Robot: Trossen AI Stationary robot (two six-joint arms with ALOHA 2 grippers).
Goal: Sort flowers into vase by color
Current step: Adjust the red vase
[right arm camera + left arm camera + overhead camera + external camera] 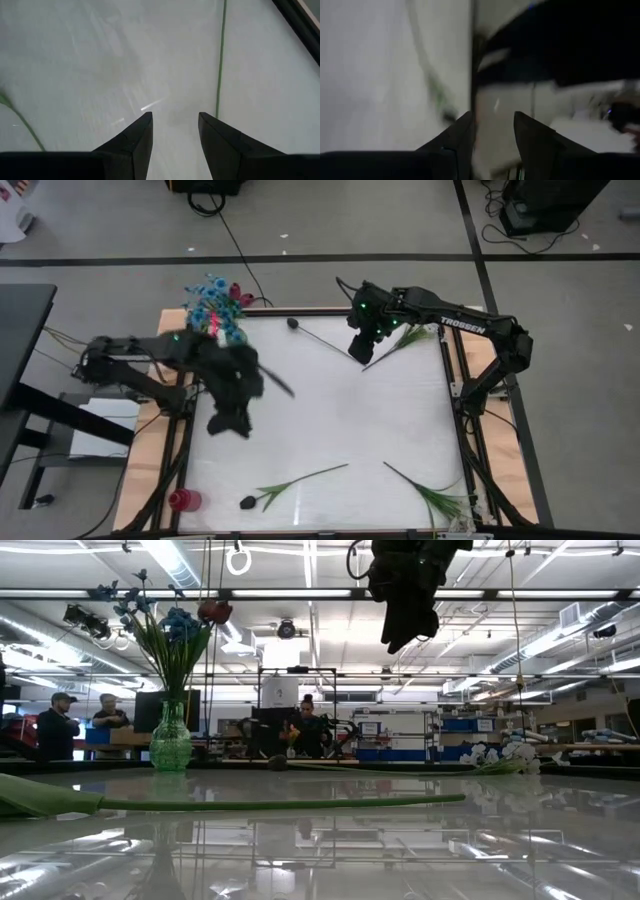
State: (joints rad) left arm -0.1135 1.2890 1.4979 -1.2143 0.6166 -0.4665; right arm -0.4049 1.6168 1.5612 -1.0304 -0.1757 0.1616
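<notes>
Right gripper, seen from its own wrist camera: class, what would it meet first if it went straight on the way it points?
Probably bare white table. The right gripper has open jaws with nothing between them; a green stem runs just beside that line.

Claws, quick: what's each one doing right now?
Left claw: blurred, cannot tell whether open or holding.
Right claw: open, empty, above the white tabletop.

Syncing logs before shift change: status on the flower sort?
Right gripper jaws open, over table beside a green stem. Left gripper at table's left side. Blue flowers in vase; dark-headed flower loose. No obstruction seen.
</notes>
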